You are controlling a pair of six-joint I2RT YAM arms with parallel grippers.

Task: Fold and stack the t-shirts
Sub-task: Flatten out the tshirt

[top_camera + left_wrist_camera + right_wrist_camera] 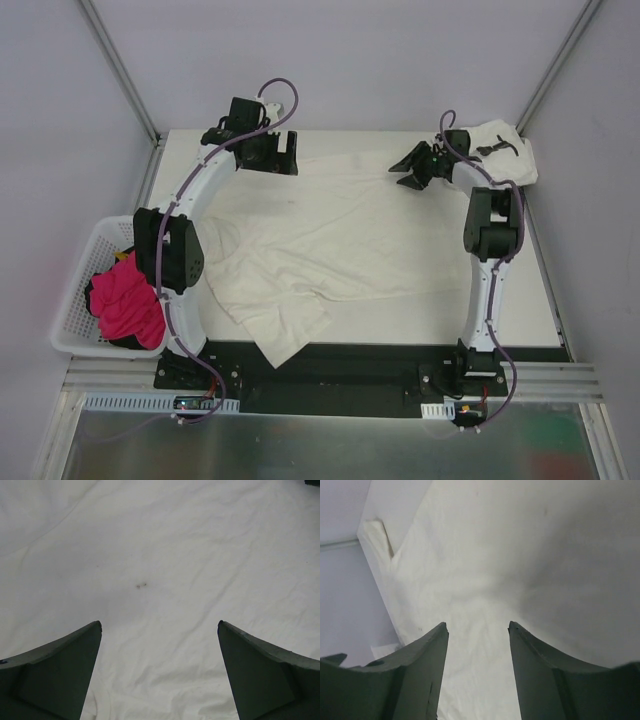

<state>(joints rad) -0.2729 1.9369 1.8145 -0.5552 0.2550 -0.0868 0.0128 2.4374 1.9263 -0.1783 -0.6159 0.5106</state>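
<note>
**Top view.** Large plain cream-white t-shirt (330, 235) lies spread and rumpled across the white bench (450, 310). One flap reaches the near edge. A second, white printed t-shirt with black marks (505, 150) is bunched in the far right corner. A white plastic lattice basket (80, 280) sits off the bench's left side with a crumpled magenta cloth (125, 300) in it. Only this view shows the basket and the second shirt.

The left arm curves from its base up the left side, with the left gripper (272, 150) at the shirt's far edge. The right arm stands upright with its elbow bent. The right gripper (412, 168) points leftward over the shirt's far right edge, just beside the printed t-shirt.

**Left wrist.** Left gripper (160, 625) looks down at a slant on the cream-white t-shirt (150, 540) — jaws spread wide, nothing between them. A small dark speck (141, 585) on the cloth shows here.

**Right wrist.** Right gripper (478, 625) is tilted over the cream-white t-shirt (485, 555) — jaws parted, narrower than the left pair. The cloth puckers into a soft ridge running toward the gap, but neither jaw pinches it.
</note>
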